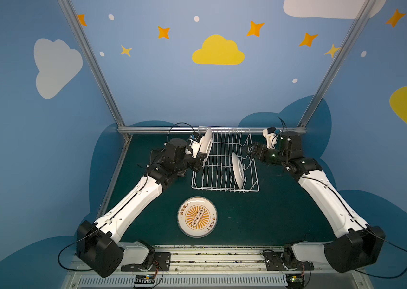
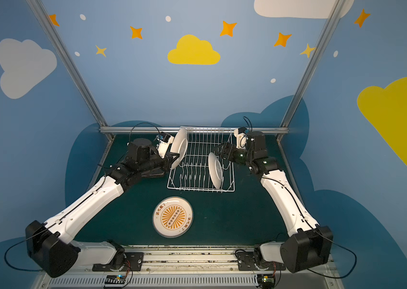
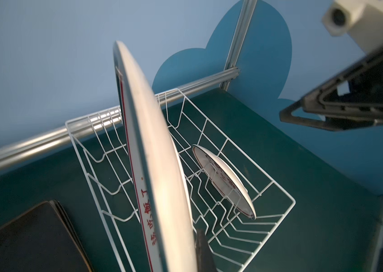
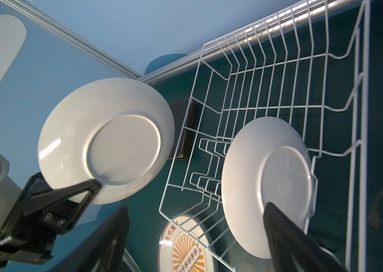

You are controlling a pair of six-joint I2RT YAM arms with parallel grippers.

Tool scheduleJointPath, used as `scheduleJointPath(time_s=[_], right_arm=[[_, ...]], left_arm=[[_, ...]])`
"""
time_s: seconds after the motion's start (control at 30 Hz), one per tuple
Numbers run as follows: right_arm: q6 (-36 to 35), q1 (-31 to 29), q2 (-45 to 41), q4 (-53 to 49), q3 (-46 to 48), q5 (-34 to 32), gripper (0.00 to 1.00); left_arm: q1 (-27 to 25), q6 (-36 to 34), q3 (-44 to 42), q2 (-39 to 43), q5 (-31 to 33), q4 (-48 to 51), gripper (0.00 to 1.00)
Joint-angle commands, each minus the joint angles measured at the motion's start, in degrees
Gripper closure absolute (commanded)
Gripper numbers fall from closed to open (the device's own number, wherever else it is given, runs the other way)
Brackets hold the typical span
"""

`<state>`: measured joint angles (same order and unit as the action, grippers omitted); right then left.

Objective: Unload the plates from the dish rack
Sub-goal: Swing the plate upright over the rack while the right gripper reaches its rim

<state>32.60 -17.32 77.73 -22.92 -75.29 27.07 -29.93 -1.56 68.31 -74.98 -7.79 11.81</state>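
Left gripper [image 4: 94, 188] pinches the lifted plate [image 4: 105, 139] by its rim, a thin hold that could slip. Right gripper [image 1: 249, 150], jaws wide, hangs by the racked plate [image 1: 238, 170]; I might knock it.

Table [image 1: 260, 220]: rack [image 1: 222, 155], sunburst plate [image 1: 197, 216], perhaps stack [image 3: 32, 235]

open: dish rack [image 1: 222, 155] middle rows | blocked: held plate [image 1: 207, 143] left edge, upright plate [image 1: 238, 170] right side | front: flat sunburst plate [image 1: 197, 217]
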Motion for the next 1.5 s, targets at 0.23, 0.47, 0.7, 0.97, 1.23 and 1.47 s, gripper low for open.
scheduleJointPath(time_s=[0.23, 0.47, 0.7, 0.97, 1.23, 1.47], right_arm=[[5.37, -2.1, 4.83, -1.43, -8.23, 7.21, 0.11], [5.45, -3.61, 7.81, -2.0, -11.31, 9.06, 0.09], [5.16, -6.22, 11.3, -4.4, -13.68, 9.36, 0.12], [3.9, -8.84, 15.84, -12.13, -18.11, 4.39, 0.27], [4.84, -10.09, 19.73, -17.08, -20.57, 5.33, 0.46], [6.71, -10.64, 19.57, -14.57, -18.74, 5.19, 0.7]], left_arm=[[-3.72, -34.07, -7.46, 6.14, 7.98, -8.43, 0.97], [-5.32, -45.59, -9.84, 6.51, 13.9, -9.03, 0.97], [-7.7, -55.02, -13.09, 7.25, 17.32, -13.46, 0.97], [-10.56, -64.7, -15.89, 6.56, 21.24, -17.83, 0.97], [-11.81, -66.64, -17.05, 5.45, 23.81, -20.31, 0.96], [-11.88, -67.97, -17.25, 4.49, 24.54, -20.96, 0.95]])
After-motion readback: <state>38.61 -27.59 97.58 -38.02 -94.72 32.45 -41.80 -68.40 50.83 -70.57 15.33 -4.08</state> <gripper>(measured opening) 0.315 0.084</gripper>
